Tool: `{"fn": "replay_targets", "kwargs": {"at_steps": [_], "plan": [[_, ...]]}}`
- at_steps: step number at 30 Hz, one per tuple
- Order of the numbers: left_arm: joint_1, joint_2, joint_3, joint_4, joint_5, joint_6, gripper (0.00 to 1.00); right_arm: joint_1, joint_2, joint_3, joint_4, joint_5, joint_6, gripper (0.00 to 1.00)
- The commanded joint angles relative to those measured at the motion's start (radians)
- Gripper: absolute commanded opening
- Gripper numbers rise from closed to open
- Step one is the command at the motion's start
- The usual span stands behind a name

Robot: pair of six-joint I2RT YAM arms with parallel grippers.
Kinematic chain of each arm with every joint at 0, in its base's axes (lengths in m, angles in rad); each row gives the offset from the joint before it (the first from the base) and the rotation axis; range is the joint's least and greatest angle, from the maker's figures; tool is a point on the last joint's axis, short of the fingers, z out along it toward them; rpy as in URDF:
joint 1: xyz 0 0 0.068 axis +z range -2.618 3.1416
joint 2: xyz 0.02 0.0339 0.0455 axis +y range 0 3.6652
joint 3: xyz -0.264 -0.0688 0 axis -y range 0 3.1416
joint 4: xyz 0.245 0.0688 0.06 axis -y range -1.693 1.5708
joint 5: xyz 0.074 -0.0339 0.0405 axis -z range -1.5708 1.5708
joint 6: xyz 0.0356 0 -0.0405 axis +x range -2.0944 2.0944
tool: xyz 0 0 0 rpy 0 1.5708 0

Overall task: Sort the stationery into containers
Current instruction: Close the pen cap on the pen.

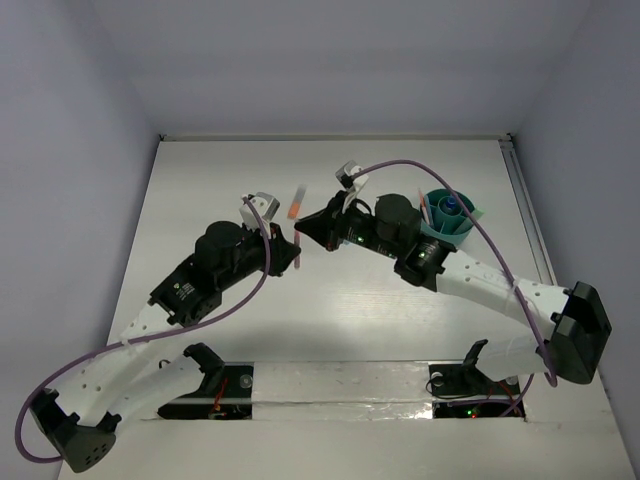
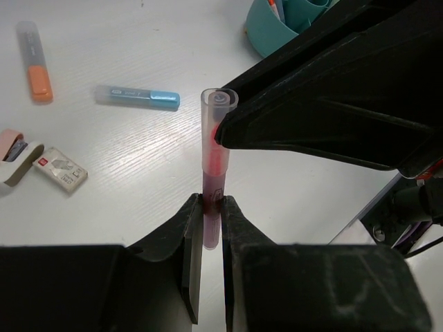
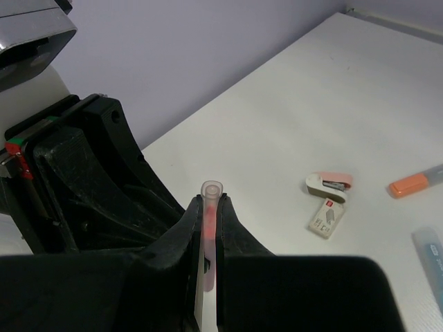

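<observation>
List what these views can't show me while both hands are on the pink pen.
The teal cup and its contents: too small in the top view, its near side covered by the right arm; cut off by the top edge in the left wrist view.
The pink pen, upper part: partly hidden by the fingers of the right hand in the left wrist view.
The orange marker: cut by the right edge of the right wrist view.

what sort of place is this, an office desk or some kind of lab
Probably a robot lab cell: a white table boxed in by plain panels, a left arm and right arm bolted at its near edge, both gripping one pink pen near a teal cup.
</observation>
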Motion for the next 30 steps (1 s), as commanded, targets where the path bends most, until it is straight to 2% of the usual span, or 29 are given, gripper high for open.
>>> {"fn": "replay_targets", "kwargs": {"at_steps": [1,5,6,7,10,13,16,18,22,24,27,28,30], "plan": [[0.033,-0.041,0.095,0.361,-0.053,-0.004,0.0,0.035,0.059,-0.08,-0.284,-0.082,0.0,0.0],[0.033,-0.039,0.053,0.422,0.031,-0.007,0.0,0.035,0.042,-0.072,-0.273,-0.029,0.016,0.02],[0.033,-0.039,0.038,0.433,0.046,-0.011,0.0,0.035,0.04,-0.068,-0.276,-0.021,0.016,0.08],[0.033,-0.037,0.032,0.439,0.071,-0.011,0.0,0.035,0.036,-0.055,-0.279,-0.018,0.013,0.18],[0.033,-0.027,0.018,0.451,0.098,-0.011,0.0,0.035,0.028,-0.043,-0.296,0.011,0.008,0.33],[0.033,-0.021,0.009,0.457,0.114,-0.011,0.0,0.035,0.026,-0.037,-0.294,0.024,0.008,0.44],[0.033,-0.021,0.0,0.462,0.123,-0.011,0.0,0.035,0.037,-0.032,-0.294,0.034,0.011,0.48],[0.033,-0.022,-0.003,0.463,0.129,-0.012,0.0,0.035,0.036,-0.041,-0.277,0.033,0.016,0.48],[0.033,-0.024,-0.016,0.465,0.138,-0.017,0.0,0.035,0.028,-0.048,-0.251,0.045,0.033,0.34],[0.033,-0.022,-0.022,0.471,0.146,-0.02,0.0,0.035,0.023,-0.054,-0.213,0.051,0.04,0.33],[0.033,-0.018,-0.031,0.48,0.163,-0.024,0.0,0.035,0.019,-0.066,-0.176,0.054,0.059,0.21],[0.033,-0.016,-0.033,0.483,0.169,-0.026,0.0,0.035,0.017,-0.072,-0.165,0.053,0.069,0.12],[0.033,-0.017,-0.036,0.488,0.166,-0.03,0.0,0.035,0.013,-0.081,-0.15,0.057,0.074,0.04]]}}
